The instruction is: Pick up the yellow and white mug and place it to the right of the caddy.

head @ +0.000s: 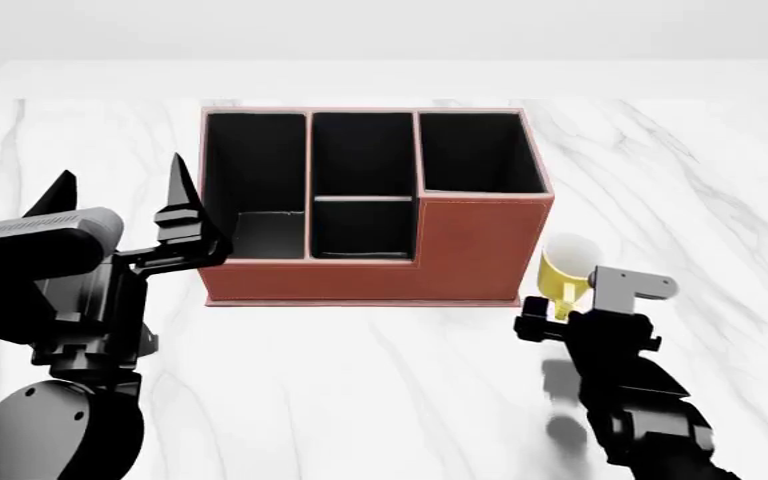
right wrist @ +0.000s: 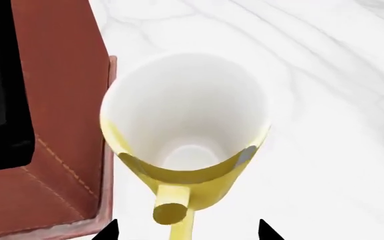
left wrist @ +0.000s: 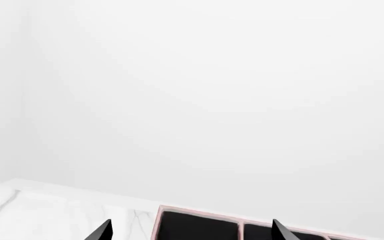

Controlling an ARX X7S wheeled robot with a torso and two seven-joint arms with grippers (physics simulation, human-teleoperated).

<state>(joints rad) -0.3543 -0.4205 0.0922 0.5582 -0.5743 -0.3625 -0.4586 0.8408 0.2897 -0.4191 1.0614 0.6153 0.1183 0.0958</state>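
Note:
The yellow and white mug (head: 568, 266) is upright just right of the caddy (head: 377, 262), near its front right corner. In the right wrist view the mug (right wrist: 185, 115) shows its white inside, and its yellow handle (right wrist: 175, 215) points toward my right gripper (right wrist: 186, 232). That gripper is open. Its two dark fingertips stand wide on either side of the handle without touching it. My left gripper (head: 117, 192) hovers open at the caddy's left end, holding nothing. The left wrist view catches only the caddy's rim (left wrist: 199, 214) between the left gripper's (left wrist: 190, 234) tips.
The caddy stands in the middle of a white marble table (head: 398, 380). Its tall section (head: 480, 150) is at the right. A plain white wall (left wrist: 212, 100) runs behind the table. My right arm (head: 638, 400) reaches in from the front right.

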